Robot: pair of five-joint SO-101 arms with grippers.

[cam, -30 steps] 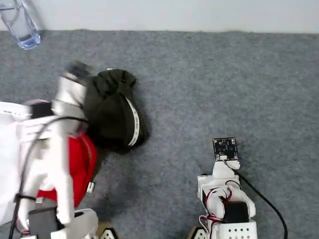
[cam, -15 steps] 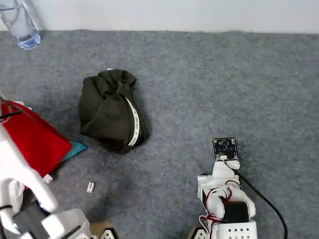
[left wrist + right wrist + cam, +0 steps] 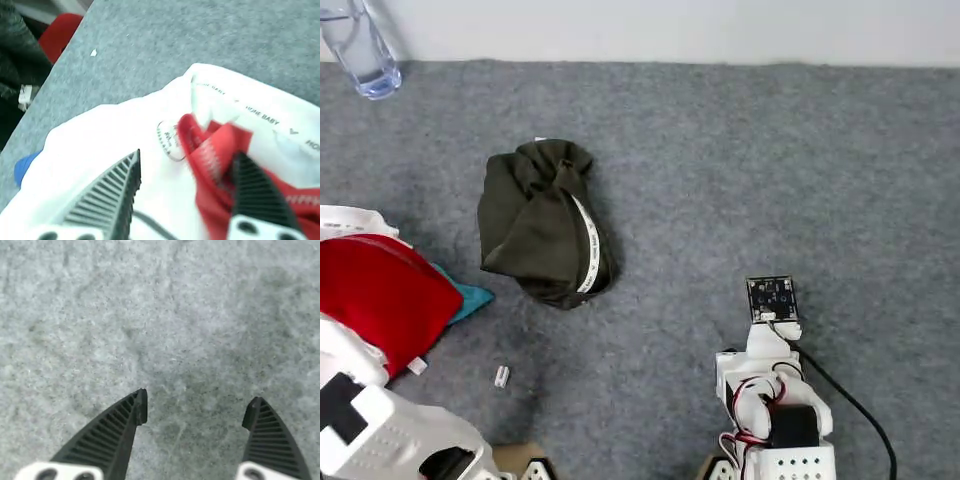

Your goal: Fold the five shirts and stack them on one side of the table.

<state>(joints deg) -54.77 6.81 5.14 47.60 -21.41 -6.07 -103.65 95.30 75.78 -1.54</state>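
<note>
The dark green shirt [image 3: 545, 225] lies bunched in a lump at about 10 o'clock from the middle of the desk [image 3: 770, 150], so a pinch into one wad would likely drag it rather than spread it. At its 8 o'clock a red shirt [image 3: 380, 295] rests loosely on a white shirt [image 3: 100, 145]. The left pincer [image 3: 187, 155] hangs wide open and empty over the red collar and could snag it and spill the pile. The right pincer [image 3: 199, 396], also wide open and empty, is over bare desk at 5 o'clock.

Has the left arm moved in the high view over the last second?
Yes. The left arm has pulled back from beside the dark shirt, which stayed put, to the table's near left corner.
</note>
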